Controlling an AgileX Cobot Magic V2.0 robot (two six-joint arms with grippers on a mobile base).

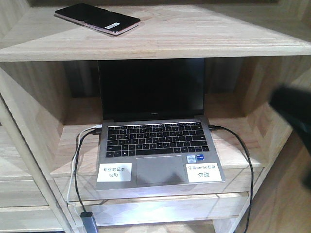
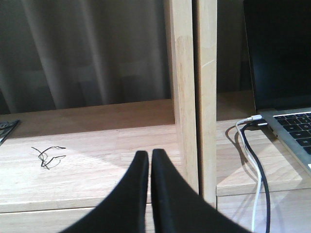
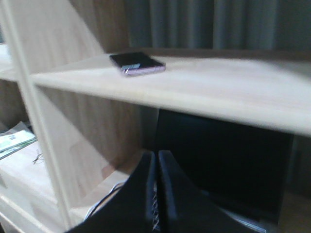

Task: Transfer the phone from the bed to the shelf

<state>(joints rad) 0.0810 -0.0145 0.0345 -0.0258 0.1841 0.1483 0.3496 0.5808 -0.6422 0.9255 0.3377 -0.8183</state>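
Now | left tool (image 2: pixel 149 160) closed, empty | right tool (image 3: pixel 156 160) closed, empty | phone (image 1: pixel 97 18) flat on shelf (image 1: pixel 204 36)

— What do you see behind the woodwork?

— You have a grey curtain (image 2: pixel 92 53) hanging in folds at the back.

— And lower down?

— You'll find an open laptop (image 1: pixel 158 141) in a compartment, dark screen, black (image 1: pixel 245 155) and white (image 1: pixel 74 170) cables plugged into its sides. Light falls brightly on the wood.
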